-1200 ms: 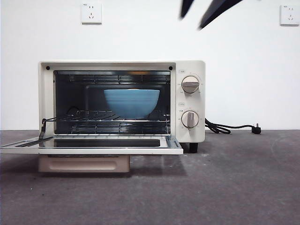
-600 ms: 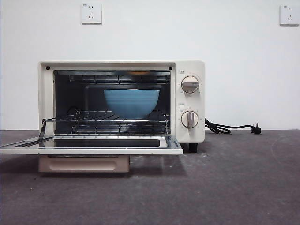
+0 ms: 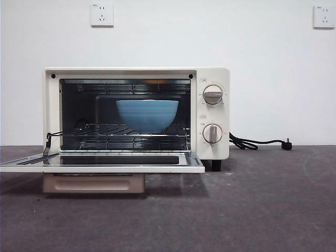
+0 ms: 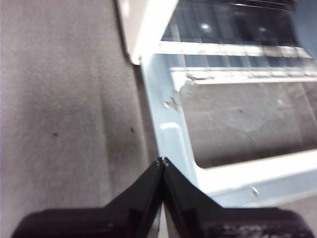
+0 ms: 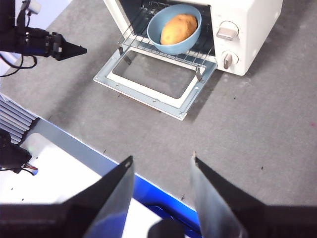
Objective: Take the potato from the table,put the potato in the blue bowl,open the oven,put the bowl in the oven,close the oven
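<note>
A: Where's the potato (image 5: 179, 29) rn?

B: Sitting in the blue bowl (image 3: 147, 115), and the bowl's on the wire rack inside the oven (image 3: 136, 113). From the front you only see the bowl; the right wrist cam shows the potato in it.

A: Door (image 3: 102, 161)?

B: Dropped flat, fully open, handle (image 3: 94, 183) hanging under its front edge. So by my read the one step left is closing it.

A: Grippers?

B: Left gripper (image 4: 162, 161) has its jaws pressed together, nothing between them. It hovers over the table, off to the left of the open door, near the handle end. Right gripper (image 5: 162, 163) is high and well back from the oven, jaws partly open, holding nothing. Looks like it's waiting.

A: Next move needs?

B: Prob the left one, since it's closest. It'd have to get under the door's front edge or the handle and swing it up on the hinge till it shuts. The bowl sits back on the rack, so the door should clear it.
</note>
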You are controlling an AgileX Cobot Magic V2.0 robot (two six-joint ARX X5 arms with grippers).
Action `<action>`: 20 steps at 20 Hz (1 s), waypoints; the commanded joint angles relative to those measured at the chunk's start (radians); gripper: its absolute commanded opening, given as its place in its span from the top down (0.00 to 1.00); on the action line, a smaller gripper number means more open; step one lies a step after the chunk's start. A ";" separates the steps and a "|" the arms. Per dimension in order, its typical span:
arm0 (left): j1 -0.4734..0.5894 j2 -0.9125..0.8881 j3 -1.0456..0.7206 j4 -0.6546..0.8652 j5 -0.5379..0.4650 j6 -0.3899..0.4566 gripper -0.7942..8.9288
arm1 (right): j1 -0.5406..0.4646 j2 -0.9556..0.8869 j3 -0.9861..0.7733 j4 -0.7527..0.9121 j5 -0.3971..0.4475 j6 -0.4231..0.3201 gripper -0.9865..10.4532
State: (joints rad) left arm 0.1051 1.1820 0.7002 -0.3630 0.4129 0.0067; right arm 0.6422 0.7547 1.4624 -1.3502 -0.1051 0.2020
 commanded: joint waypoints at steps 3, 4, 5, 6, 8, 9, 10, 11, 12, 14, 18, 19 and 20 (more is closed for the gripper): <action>0.014 0.137 -0.006 0.057 0.077 0.001 0.93 | 0.002 -0.005 0.001 0.002 0.000 0.018 0.75; 0.014 0.160 -0.006 0.064 0.089 0.005 0.93 | 0.002 -0.005 0.001 0.003 0.000 0.018 0.75; 0.014 0.187 -0.006 0.071 0.090 0.006 0.93 | 0.002 -0.004 0.001 0.004 0.001 0.018 0.75; 0.014 0.211 -0.006 0.077 0.089 0.010 0.93 | 0.002 -0.004 0.001 0.004 0.001 0.018 0.75; 0.014 0.248 -0.006 0.085 0.085 0.024 0.93 | 0.002 -0.004 0.001 0.004 0.001 0.018 0.75; 0.014 0.266 -0.006 0.094 0.085 0.025 0.93 | 0.002 -0.004 0.001 0.004 0.001 0.018 0.75; 0.014 0.282 -0.006 0.103 0.085 0.025 0.93 | 0.002 -0.004 0.001 0.003 0.001 0.018 0.75; 0.014 0.293 -0.006 0.112 0.085 0.025 0.93 | 0.002 -0.004 0.001 0.003 0.001 0.019 0.75; 0.014 0.307 -0.006 0.124 0.085 0.025 0.93 | 0.002 -0.004 0.001 0.003 0.001 0.023 0.75; 0.014 0.330 -0.006 0.137 0.092 0.025 0.93 | 0.002 -0.004 0.001 0.003 0.001 0.029 0.75; 0.011 0.378 -0.006 0.145 0.138 0.032 0.93 | 0.002 -0.004 0.001 0.005 0.002 0.034 0.75; 0.012 0.389 -0.006 0.145 0.148 0.036 0.93 | 0.002 -0.004 0.001 0.006 0.002 0.034 0.75; 0.012 0.396 -0.006 0.144 0.158 0.043 0.93 | 0.002 -0.004 0.001 0.007 0.003 0.034 0.75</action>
State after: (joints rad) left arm 0.1165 1.5684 0.7002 -0.2226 0.5568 0.0269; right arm 0.6418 0.7528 1.4624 -1.3495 -0.1047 0.2253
